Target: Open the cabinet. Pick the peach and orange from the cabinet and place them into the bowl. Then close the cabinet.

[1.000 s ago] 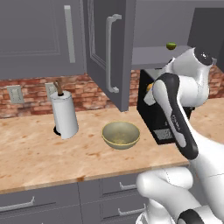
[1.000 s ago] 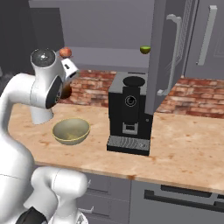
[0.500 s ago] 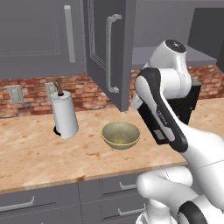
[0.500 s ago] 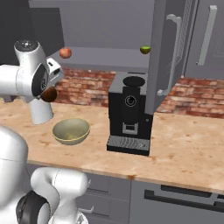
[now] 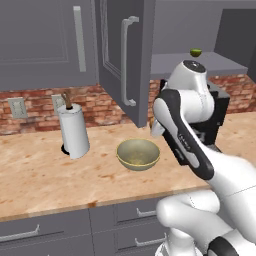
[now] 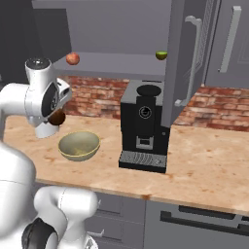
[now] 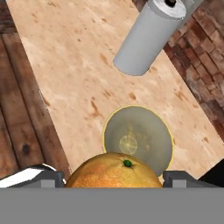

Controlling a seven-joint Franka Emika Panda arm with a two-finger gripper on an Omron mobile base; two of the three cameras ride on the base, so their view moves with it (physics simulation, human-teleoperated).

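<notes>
matt dimpled orange (image 7: 114, 172), speckled stone-look counter (image 7: 74, 70), rough brick wall (image 5: 37, 105).

A red brick wall (image 5: 35, 102) runs behind the tan stone counter (image 5: 45, 175). Grey drawers (image 5: 75, 227) sit below the counter. A wall outlet (image 5: 16, 107) is set in the brick above it.

Between my fingers (image 7: 48, 178) sits the bright orange (image 7: 114, 170) with its green stem dot; beyond them, the olive-tan bowl (image 7: 151, 131), yellow-rimmed, on the mottled tan counter (image 7: 78, 74).

Cabinet (image 5: 120, 55): door stood open, bar handle forward | shelf: small green fruit (image 5: 195, 52) | counter (image 5: 45, 175): olive bowl (image 5: 138, 154), empty; paper-towel roll (image 5: 74, 131) to its left | backsplash: wall outlet (image 5: 17, 107)
</notes>
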